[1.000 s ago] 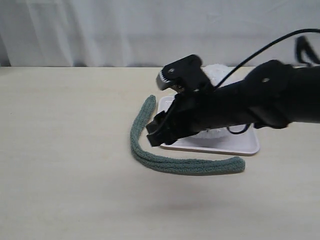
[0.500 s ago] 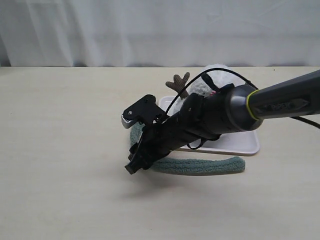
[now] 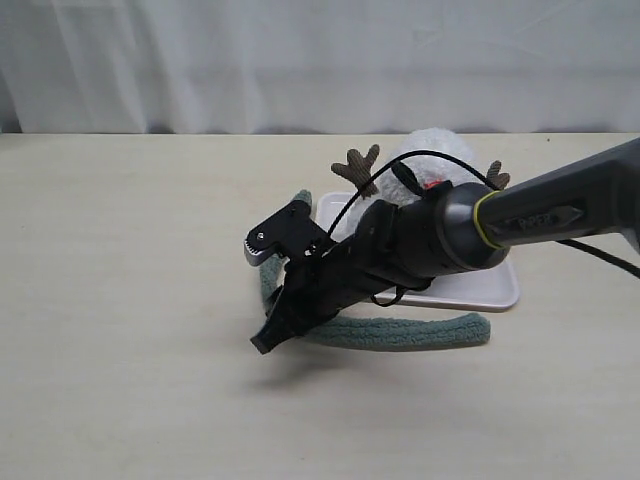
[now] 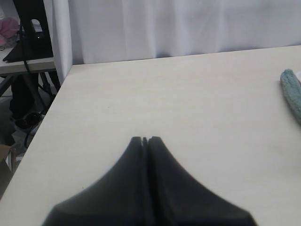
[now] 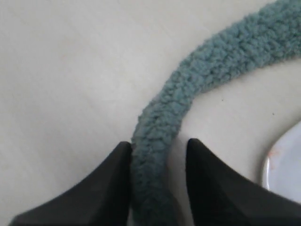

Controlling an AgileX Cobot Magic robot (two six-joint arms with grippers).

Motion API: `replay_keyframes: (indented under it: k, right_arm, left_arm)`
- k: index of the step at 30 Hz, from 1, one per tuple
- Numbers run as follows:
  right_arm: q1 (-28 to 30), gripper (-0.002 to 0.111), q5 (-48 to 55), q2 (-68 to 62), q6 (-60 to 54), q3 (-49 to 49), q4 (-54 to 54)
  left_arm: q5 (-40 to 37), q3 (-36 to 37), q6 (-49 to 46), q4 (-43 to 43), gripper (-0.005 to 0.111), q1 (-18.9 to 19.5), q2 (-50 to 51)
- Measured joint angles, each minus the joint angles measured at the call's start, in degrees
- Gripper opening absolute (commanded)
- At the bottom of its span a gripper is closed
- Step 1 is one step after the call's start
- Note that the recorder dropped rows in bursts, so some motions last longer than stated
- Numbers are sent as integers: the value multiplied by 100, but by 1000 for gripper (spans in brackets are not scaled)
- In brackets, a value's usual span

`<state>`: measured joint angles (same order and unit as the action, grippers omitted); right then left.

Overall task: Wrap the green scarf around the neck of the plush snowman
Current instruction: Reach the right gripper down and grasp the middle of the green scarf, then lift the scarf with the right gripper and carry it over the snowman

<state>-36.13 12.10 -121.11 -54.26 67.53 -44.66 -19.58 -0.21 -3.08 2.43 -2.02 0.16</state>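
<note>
The green scarf (image 3: 400, 333) lies on the table in a curve in front of the tray; its bend shows in the right wrist view (image 5: 211, 61). My right gripper (image 3: 268, 338) is low over that bend. It is open (image 5: 158, 143), with the scarf running between its fingers and a gap on one side. The plush snowman (image 3: 435, 150) stands on the tray behind my right arm; its white head and brown branch arms show, its neck is hidden. My left gripper (image 4: 145, 139) is shut over bare table, with one scarf end (image 4: 292, 92) far off to its side.
A pale rectangular tray (image 3: 480, 290) holds the snowman at the back right. My right arm and its cable cross over the tray's front left. A white curtain hangs behind the table. The table's edge (image 4: 61, 89) shows in the left wrist view.
My right arm has swung down and to the left from above the tray to the scarf's bend, uncovering the snowman's head. Over the last half second it has barely moved.
</note>
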Motion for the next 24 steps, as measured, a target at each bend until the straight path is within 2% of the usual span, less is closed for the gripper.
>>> replay_keyframes:
  k: [2, 11, 19, 24]
  right_arm:
    - [0, 4, 0, 0, -86, 0, -8]
    - [0, 4, 639, 461, -425, -25, 328]
    - [0, 4, 1371, 1805, -461, -33, 724]
    - [0, 4, 2398, 3057, -461, -33, 1307]
  left_arm:
    - [0, 0, 0, 0, 0, 0, 0]
    - [0, 0, 0, 0, 0, 0, 0]
    - [0, 0, 0, 0, 0, 0, 0]
    - [0, 0, 0, 0, 0, 0, 0]
